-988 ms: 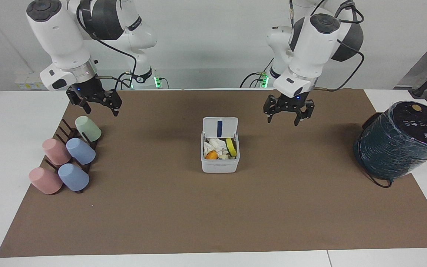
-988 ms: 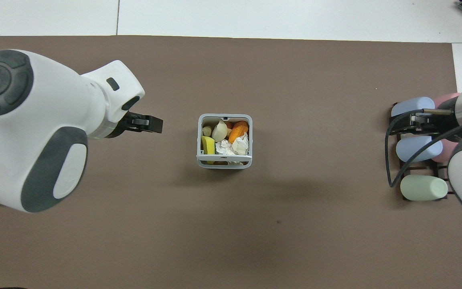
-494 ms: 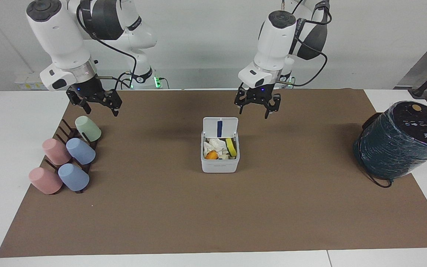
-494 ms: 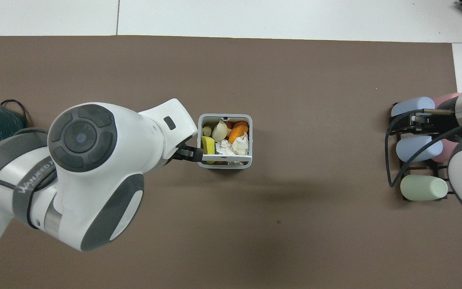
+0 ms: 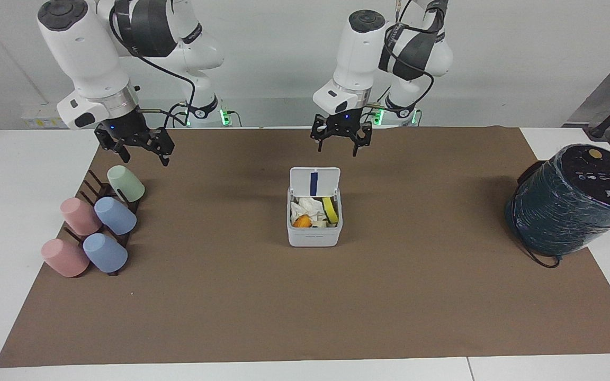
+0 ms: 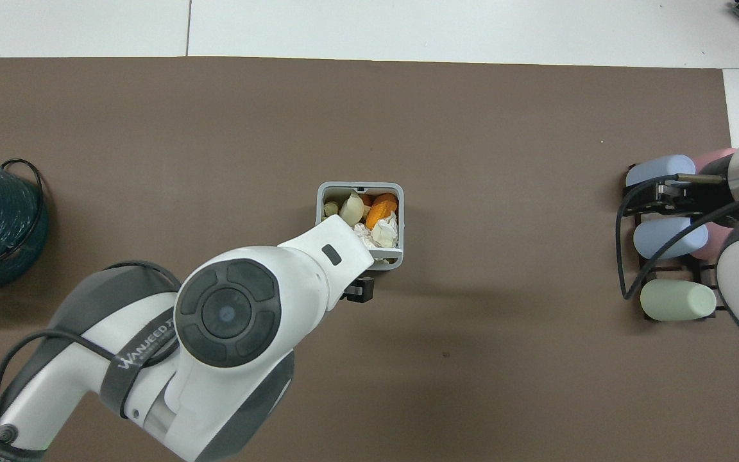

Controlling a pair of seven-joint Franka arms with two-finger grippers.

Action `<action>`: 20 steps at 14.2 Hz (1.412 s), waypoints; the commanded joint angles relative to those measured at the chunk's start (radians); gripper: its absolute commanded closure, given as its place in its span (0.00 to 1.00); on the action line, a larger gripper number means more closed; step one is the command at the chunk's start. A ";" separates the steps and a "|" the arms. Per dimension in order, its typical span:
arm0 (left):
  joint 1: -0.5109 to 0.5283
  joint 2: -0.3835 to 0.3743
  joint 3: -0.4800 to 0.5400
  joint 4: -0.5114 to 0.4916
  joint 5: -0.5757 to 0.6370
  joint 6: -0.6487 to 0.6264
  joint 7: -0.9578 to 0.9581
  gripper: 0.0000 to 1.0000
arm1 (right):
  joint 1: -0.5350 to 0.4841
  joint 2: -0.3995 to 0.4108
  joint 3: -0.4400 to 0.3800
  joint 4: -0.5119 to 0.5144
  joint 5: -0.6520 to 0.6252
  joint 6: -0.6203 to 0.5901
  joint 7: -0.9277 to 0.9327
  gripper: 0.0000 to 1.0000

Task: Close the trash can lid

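While a brown mat [image 5: 305, 296] covers the white table [image 5: 14, 211], one trash can [image 5: 314, 233], lid [image 5: 314, 182] raised, and five cups [image 5: 115, 215] stand; left gripper [image 5: 341, 143] and right gripper [image 5: 143, 152] hang released.

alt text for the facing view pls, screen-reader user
A small white trash can sits mid-mat, full of scraps, its hinged lid standing open. The left gripper hangs open above the mat on the robots' side of the lid; the right gripper waits over a cup rack.
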 commanded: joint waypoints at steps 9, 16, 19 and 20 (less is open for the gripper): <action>-0.027 0.003 0.017 -0.137 0.008 0.327 -0.240 0.00 | -0.009 -0.016 0.004 -0.011 0.007 -0.008 -0.019 0.00; 0.004 0.059 0.019 -0.141 0.008 0.494 -0.242 0.00 | -0.009 -0.016 0.004 -0.011 0.007 -0.008 -0.019 0.00; 0.016 0.069 0.019 -0.136 0.008 0.535 -0.242 0.00 | -0.009 -0.016 0.004 -0.011 0.007 -0.008 -0.019 0.00; 0.019 0.069 0.019 -0.136 0.008 0.542 -0.242 0.00 | -0.009 -0.016 0.004 -0.011 0.007 -0.008 -0.019 0.00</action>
